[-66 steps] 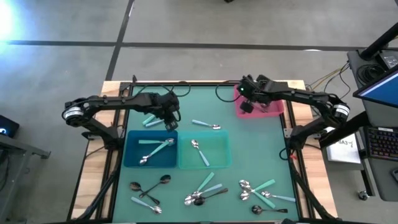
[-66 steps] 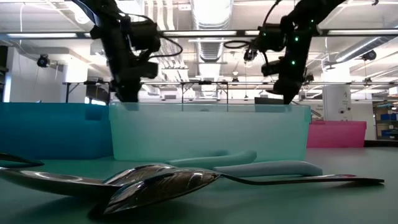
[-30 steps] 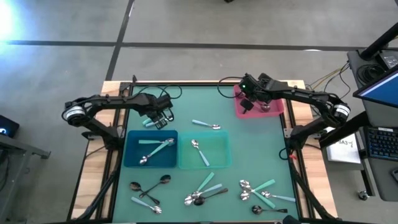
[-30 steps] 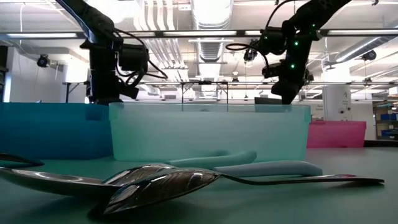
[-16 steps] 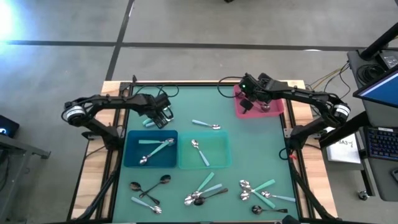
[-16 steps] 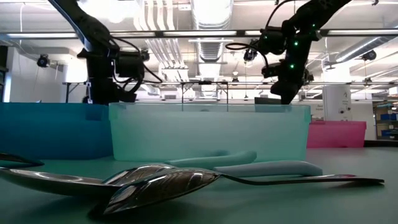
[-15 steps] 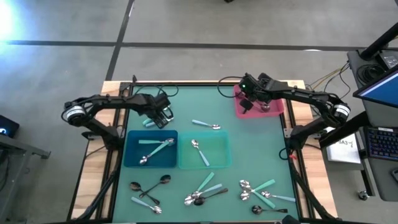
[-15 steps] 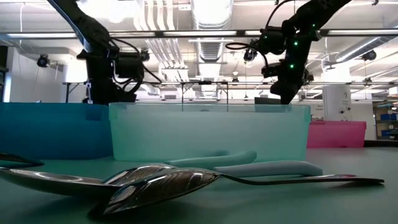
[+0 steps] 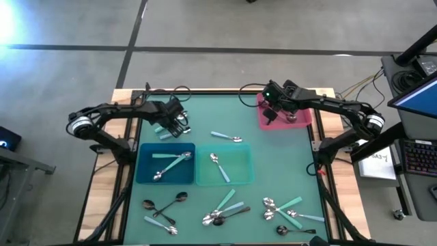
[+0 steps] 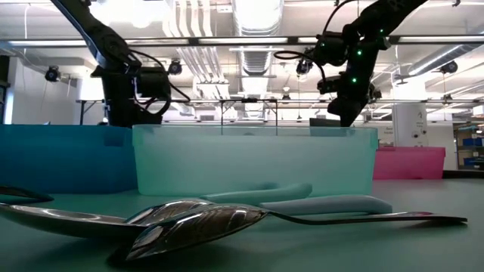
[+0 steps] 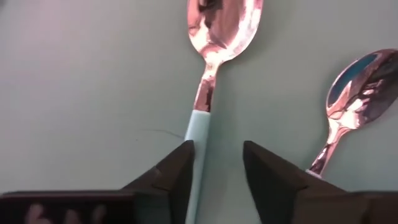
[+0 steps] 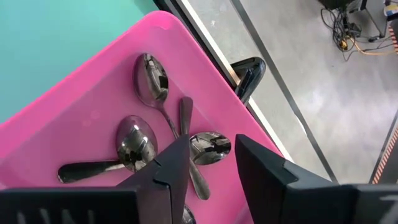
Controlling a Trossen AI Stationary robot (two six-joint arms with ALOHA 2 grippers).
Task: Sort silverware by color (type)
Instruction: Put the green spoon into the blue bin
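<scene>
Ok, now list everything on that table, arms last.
Mat: one, green, covers the table.
Blue bin: one, mid-left; holds about three spoons, silver and teal-handled.
Teal bin: one, beside the blue bin; holds one teal-handled spoon.
Pink bin: one, far right; at least three dark spoons inside.
Lone spoon: one, teal-handled, behind the teal bin.
Front spoons: a dozen or so, mixed, in three clusters along the near edge.
Far spoons: two, behind the blue bin.
Left arm: over the far spoons, jaws open astride a teal handle.
Right arm: over the pink bin, jaws open, empty.
</scene>
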